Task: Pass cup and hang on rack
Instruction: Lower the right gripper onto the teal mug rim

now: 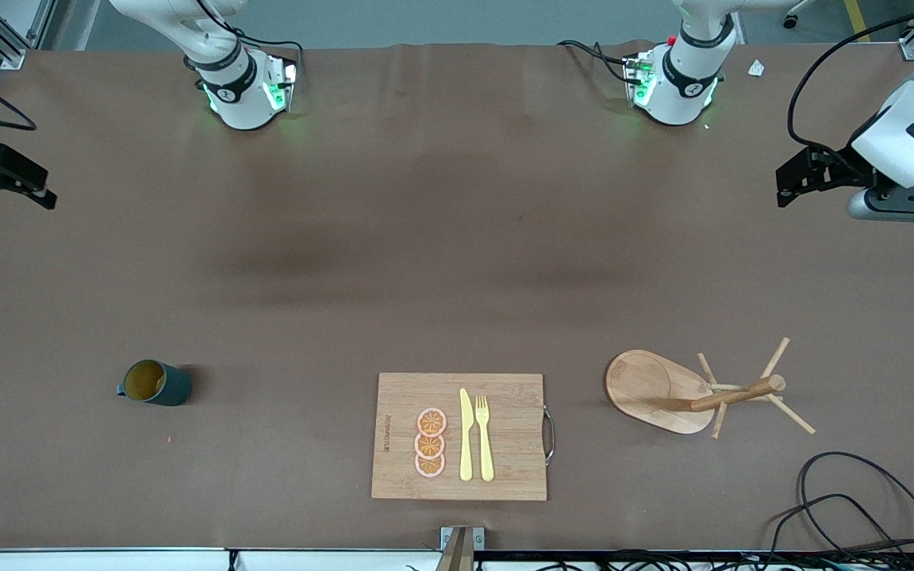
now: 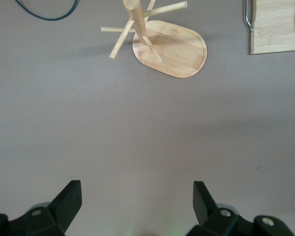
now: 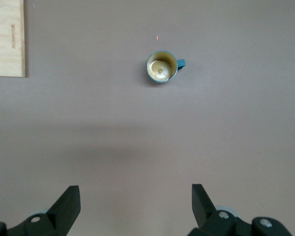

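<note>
Landmark: I take the cutting board as my reference; it lies on the bench near the front camera's edge, with a knife, a fork and orange slices on it.
Cup: the cup stands upright, mouth up, well apart from the board toward the right arm's end of the bench, its handle pointing away from the board.
Rack: the rack stands on the bench toward the left arm's end, just clear of the board's metal handle, pegs bare.
Right end effector: the right end effector hangs over the bench edge at its own end, fingers spread apart, empty; in its wrist view the cup sits straight ahead, well apart.
Left end effector: the left end effector waits over its end of the bench, fingers apart, empty, looking toward the rack.
Key relation: the cup is far nearer the right arm than the left, so I judge the right arm must fetch it first.
Axis: the cup's long axis is vertical, so I expect a grasp from above across the rim or wall, leaving the handle free for a peg.
Progress: nothing picked up yet.
</note>
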`<control>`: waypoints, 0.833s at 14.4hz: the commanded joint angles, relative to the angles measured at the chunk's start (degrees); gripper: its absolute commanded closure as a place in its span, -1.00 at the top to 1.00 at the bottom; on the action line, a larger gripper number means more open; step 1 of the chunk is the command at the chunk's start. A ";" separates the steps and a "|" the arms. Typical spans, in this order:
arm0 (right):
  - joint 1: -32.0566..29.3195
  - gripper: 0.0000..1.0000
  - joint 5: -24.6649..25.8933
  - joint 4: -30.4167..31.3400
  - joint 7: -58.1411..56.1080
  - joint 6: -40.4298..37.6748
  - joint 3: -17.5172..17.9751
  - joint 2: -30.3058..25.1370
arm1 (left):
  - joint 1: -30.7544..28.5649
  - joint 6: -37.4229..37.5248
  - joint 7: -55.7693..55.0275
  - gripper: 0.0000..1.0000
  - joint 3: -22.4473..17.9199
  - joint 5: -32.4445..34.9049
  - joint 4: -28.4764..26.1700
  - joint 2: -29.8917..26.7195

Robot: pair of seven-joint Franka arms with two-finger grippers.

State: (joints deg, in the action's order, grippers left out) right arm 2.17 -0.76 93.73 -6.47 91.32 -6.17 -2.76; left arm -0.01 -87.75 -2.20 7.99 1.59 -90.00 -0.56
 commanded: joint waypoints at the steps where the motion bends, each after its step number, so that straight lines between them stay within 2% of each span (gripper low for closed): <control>1: 0.46 1.00 0.06 -0.83 -0.73 2.62 0.01 7.21 | 0.01 0.91 -0.17 1.00 0.18 0.00 1.32 0.39; 3: 0.38 1.00 -0.20 -3.01 -0.30 5.08 0.10 14.41 | -0.16 0.91 0.18 1.00 0.27 -0.01 1.23 0.39; 6: 0.82 1.00 -7.74 -4.34 2.51 17.88 0.01 22.59 | 0.01 0.91 -0.08 1.00 0.35 0.00 1.23 0.47; 9: 0.47 1.00 -8.29 -4.17 2.87 31.33 0.10 31.21 | 0.10 0.91 0.27 1.00 0.36 -0.36 1.32 0.91; 12: 1.08 1.00 -7.76 -4.43 2.78 37.42 0.01 36.40 | 0.19 0.91 0.88 1.00 0.44 -0.44 1.41 0.82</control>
State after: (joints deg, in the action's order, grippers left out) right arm 2.96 -7.96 91.43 -4.52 126.82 -6.02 30.46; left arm 0.05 -87.72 -2.02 8.31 1.59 -89.91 -0.14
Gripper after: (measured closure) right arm 0.000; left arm 0.000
